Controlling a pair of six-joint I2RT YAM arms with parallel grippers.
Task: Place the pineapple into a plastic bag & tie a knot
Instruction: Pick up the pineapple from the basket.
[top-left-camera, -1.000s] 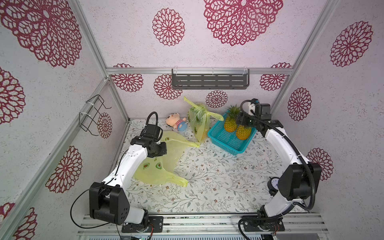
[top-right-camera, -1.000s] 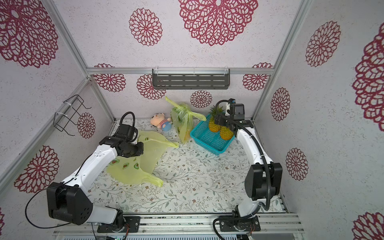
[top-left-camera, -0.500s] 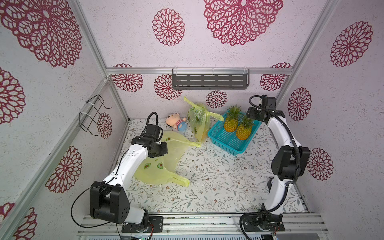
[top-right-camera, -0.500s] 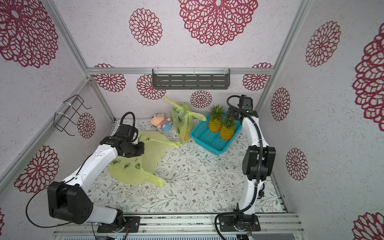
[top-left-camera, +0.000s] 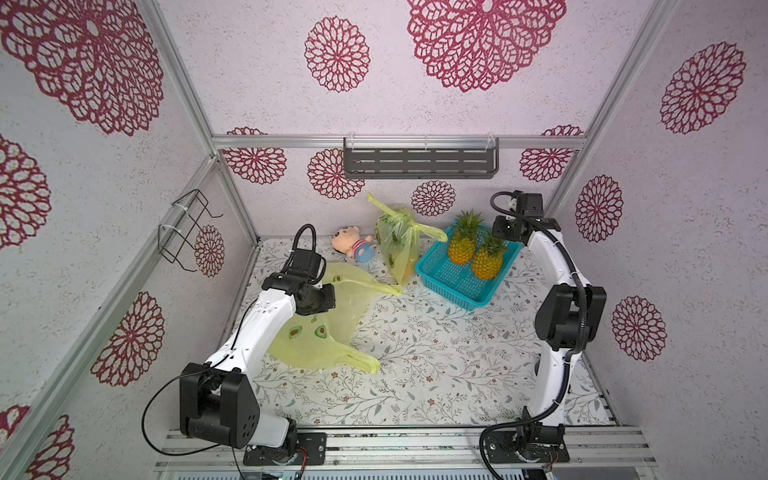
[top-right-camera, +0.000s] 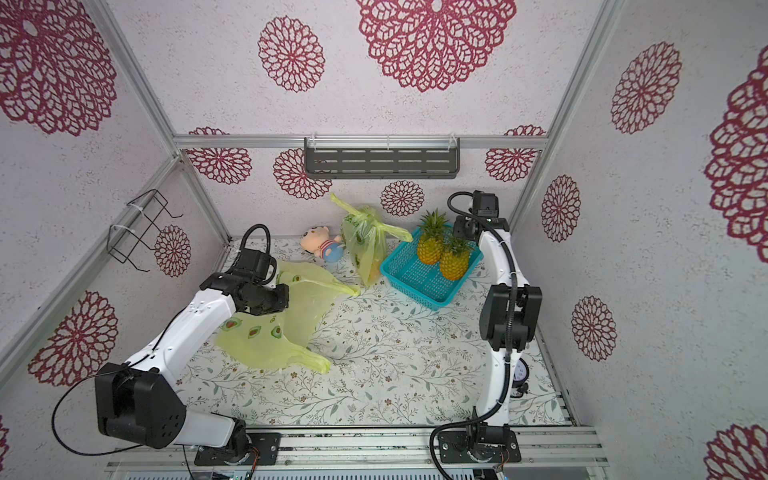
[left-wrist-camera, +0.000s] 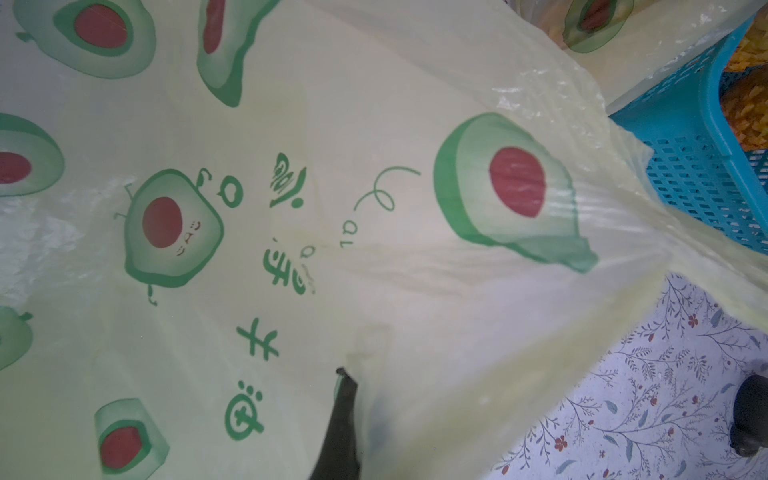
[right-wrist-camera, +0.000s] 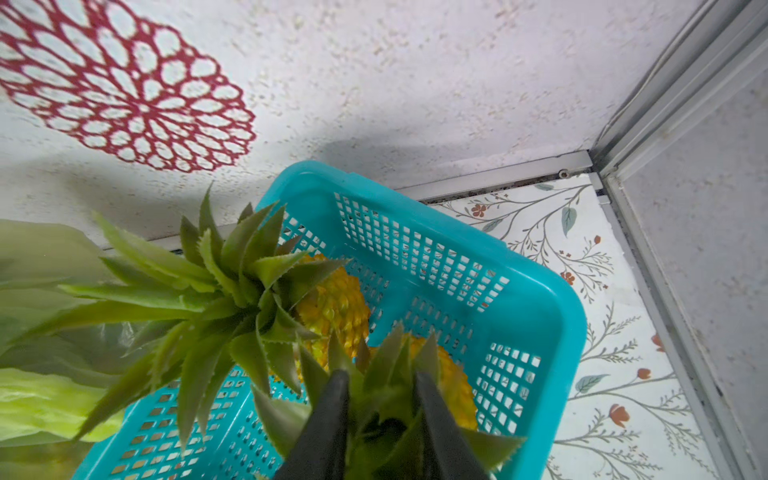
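Right pincer (right-wrist-camera: 380, 376) newly around pineapple crown (right-wrist-camera: 390, 353)

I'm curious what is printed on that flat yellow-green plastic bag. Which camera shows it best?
The left wrist view: the flat yellow-green plastic bag fills it, so avocado pictures and green lettering read clearly. In both top views the bag is small, partly under the left arm, showing a few avocados. The right wrist view misses it.
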